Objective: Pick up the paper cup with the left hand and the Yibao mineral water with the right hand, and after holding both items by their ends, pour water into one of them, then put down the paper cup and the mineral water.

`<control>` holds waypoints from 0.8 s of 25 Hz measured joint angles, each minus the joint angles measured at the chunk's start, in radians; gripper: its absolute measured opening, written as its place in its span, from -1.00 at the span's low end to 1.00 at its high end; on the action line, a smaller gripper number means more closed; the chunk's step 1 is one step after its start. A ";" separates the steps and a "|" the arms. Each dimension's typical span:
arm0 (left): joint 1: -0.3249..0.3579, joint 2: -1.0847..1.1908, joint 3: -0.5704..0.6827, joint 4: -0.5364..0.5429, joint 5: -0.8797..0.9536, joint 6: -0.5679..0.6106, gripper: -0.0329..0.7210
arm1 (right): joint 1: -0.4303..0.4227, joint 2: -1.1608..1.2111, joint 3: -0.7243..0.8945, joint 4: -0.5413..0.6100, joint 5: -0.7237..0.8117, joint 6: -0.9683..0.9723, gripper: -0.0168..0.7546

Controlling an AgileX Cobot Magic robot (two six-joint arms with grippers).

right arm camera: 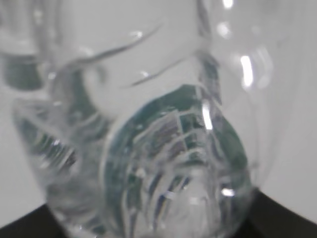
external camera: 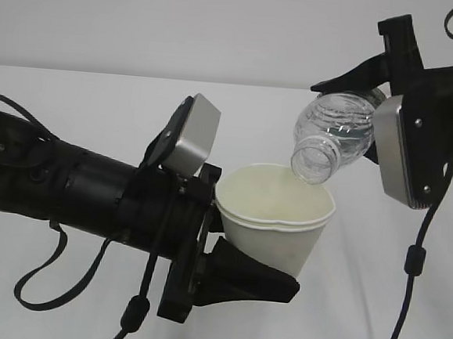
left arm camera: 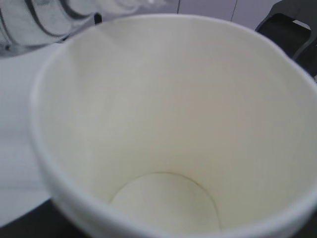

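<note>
White paper fills most of what I see from my left wrist camera: the cup point(left arm camera: 168, 129) is a smooth, matte, tapered cone with a pale cream inside and a flat round bottom that looks dry. From the outside camera the cup point(external camera: 273, 220) shows a rolled double rim, slightly dented on its near edge, and it leans a little to the right. My left hand point(external camera: 232, 244) grips it from the left side, one black wedge-shaped jaw pressed under its lower wall, so those jaws are closed on the cup, held up off the white table point(external camera: 97, 112).

My right hand point(external camera: 376, 111) holds the bottle point(external camera: 333, 135), clear ribbed plastic with no cap, tipped steeply so its threaded round mouth points down and left, just over the far right rim of the cup. I cannot tell whether mouth and rim touch. One black jaw lies across the top of the bottle's body, so the hand is clamped on it. In my right wrist camera the bottle point(right arm camera: 148, 148) is a blur of glassy ridges with a dark green tint showing through. Each wrist carries a brushed grey metal plate point(external camera: 196, 136) and loose black cable point(external camera: 416, 255).
</note>
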 joint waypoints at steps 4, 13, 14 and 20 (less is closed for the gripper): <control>0.000 0.000 0.000 0.002 0.000 -0.006 0.27 | 0.000 0.000 -0.015 0.000 0.000 -0.004 0.12; 0.000 0.000 0.000 0.002 0.000 -0.010 0.27 | 0.046 0.000 -0.019 0.000 0.005 -0.014 0.12; 0.000 0.000 0.000 0.003 0.000 -0.010 0.27 | 0.046 0.000 -0.019 0.000 0.007 -0.015 0.12; 0.000 0.000 0.000 0.035 -0.006 -0.020 0.27 | 0.046 0.000 -0.019 0.000 0.013 -0.016 0.12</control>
